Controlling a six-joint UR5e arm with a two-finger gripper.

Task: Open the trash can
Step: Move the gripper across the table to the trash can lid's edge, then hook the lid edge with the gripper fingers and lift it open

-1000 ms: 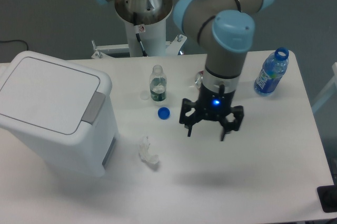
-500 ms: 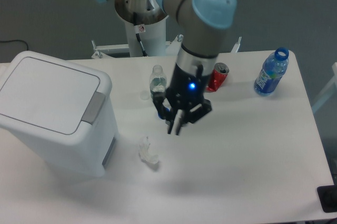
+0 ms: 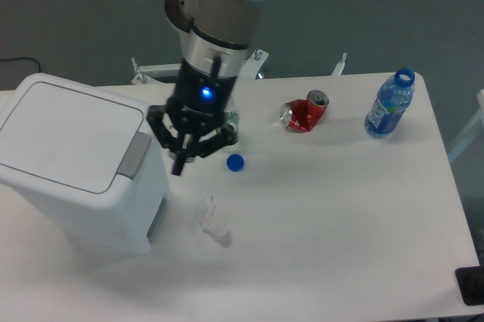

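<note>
The trash can point(image 3: 76, 159) sits at the 9 o'clock side of the counter point(image 3: 340, 208), lid flat and shut, its grey push tab point(image 3: 134, 154) on the edge facing 3 o'clock. The gripper point(image 3: 185, 157) hangs just beside that tab, a little toward 3 o'clock of it, with its fingers point(image 3: 178, 163) close together and holding nothing that I can see — whether they are fully closed I cannot tell from this angle.

The risks from here look fairly plain. If the press lands off the tab, on the lid or on the can's rounded shoulder, the latch likely won't release and the light plastic body may slide or tip toward 9 o'clock. A push that comes in sideways rather than downward would do the same.

A small clear bottle is mostly hidden behind the wrist, and a blue cap point(image 3: 235, 162) and crumpled white scrap point(image 3: 213, 220) lie near — a wide swing could knock them.
</note>
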